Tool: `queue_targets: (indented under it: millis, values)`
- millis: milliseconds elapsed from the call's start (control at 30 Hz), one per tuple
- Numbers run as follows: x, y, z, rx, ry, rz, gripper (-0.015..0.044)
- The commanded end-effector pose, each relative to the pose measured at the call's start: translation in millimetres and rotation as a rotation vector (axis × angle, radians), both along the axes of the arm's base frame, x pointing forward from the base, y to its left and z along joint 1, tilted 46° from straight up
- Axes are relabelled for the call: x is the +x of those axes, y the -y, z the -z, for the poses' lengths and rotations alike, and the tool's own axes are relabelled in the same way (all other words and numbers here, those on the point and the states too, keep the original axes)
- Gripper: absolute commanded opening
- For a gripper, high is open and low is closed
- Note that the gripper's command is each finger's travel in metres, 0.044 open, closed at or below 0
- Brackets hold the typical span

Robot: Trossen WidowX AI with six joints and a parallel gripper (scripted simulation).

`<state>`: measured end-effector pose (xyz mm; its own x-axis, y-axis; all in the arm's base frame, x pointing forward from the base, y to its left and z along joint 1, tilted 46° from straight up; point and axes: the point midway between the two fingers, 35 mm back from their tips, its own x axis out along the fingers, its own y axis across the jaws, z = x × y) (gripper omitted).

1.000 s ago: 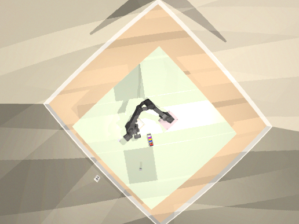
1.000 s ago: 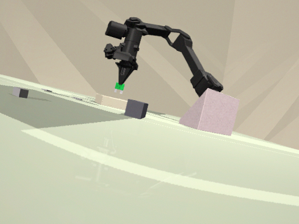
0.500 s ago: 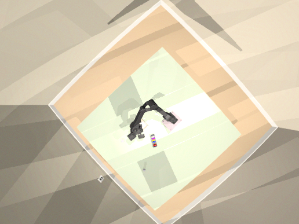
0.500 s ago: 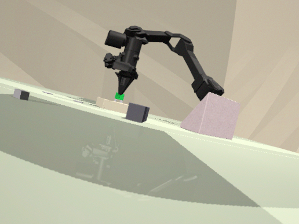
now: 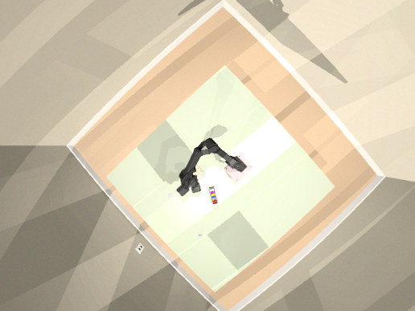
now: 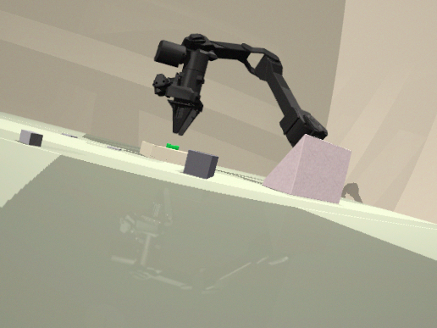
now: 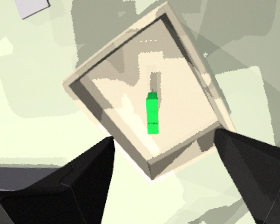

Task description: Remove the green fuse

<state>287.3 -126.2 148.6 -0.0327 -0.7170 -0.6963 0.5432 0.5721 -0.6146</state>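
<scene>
The green fuse (image 6: 172, 147) (image 7: 152, 117) is inside the tray's walls, away from them in the wrist view. In the exterior view its green top shows above the rim of the tray (image 6: 163, 153) (image 7: 117, 46) (image 5: 199, 173); its lower part is hidden there. My gripper (image 6: 178, 134) (image 7: 164, 139) is open and empty, with its fingertips above the fuse and the tray, apart from both. In the wrist view the fingers stand wide on either side, nearer the bottom edge than the fuse.
The fuse block (image 5: 213, 195) (image 6: 199, 164) (image 7: 25, 178) stands beside the tray, with several coloured fuses seen in the top view. A small grey block (image 6: 26, 137) (image 7: 33, 7) lies beyond the tray. The pinkish pedestal (image 6: 319, 169) is under the arm's base.
</scene>
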Motion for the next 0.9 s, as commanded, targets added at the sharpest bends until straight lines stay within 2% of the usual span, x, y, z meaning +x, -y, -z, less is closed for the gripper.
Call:
queue_targets:
  millis: [0, 867]
  values:
    - [2.9, -18.3, -17.8, -0.005, 0.010, -0.008, 0.0330]
    - [2.9, -20.1, -18.7, -0.001, 0.008, -0.012, 0.0330]
